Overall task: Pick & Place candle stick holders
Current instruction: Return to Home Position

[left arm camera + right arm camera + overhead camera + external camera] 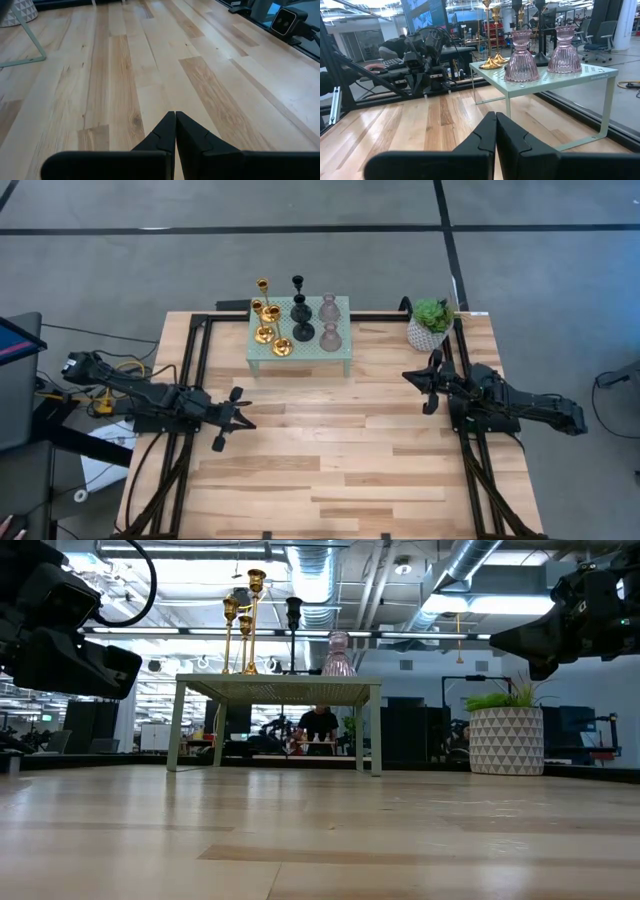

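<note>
candle stick holders [302, 310]: gold, black, pink glass, on shelf [320, 359] | left tool [175, 116], right tool [495, 116]: pressed together, empty

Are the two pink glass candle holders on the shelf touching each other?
Apart. The right wrist view shows a clear gap between one glass holder and the other glass holder.

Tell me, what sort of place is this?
Likely a robotics lab or workshop: two robot arms, ending in the left gripper and right gripper, sit at a wooden table. Bare ceiling ducts and an office chair show behind.
</note>
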Controlling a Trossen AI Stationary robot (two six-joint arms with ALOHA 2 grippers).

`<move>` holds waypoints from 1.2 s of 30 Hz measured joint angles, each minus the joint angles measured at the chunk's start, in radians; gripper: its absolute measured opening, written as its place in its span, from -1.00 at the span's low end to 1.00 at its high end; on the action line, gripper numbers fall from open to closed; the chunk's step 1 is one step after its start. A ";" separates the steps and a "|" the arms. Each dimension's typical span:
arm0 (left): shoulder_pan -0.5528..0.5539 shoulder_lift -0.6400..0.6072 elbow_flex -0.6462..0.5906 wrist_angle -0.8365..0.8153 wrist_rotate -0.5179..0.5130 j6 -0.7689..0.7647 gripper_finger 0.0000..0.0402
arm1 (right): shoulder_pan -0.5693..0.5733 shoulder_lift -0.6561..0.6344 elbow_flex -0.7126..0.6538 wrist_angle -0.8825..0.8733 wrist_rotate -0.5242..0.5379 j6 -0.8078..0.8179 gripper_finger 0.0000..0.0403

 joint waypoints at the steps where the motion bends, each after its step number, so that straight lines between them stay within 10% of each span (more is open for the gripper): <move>1: 0.000 0.000 0.000 0.000 0.000 0.000 -0.94 | 0.000 0.000 0.000 0.000 0.000 0.000 -1.00; 36: 0.000 0.000 0.000 0.000 0.000 0.000 -0.94 | 0.000 0.000 0.000 0.000 0.000 0.000 -1.00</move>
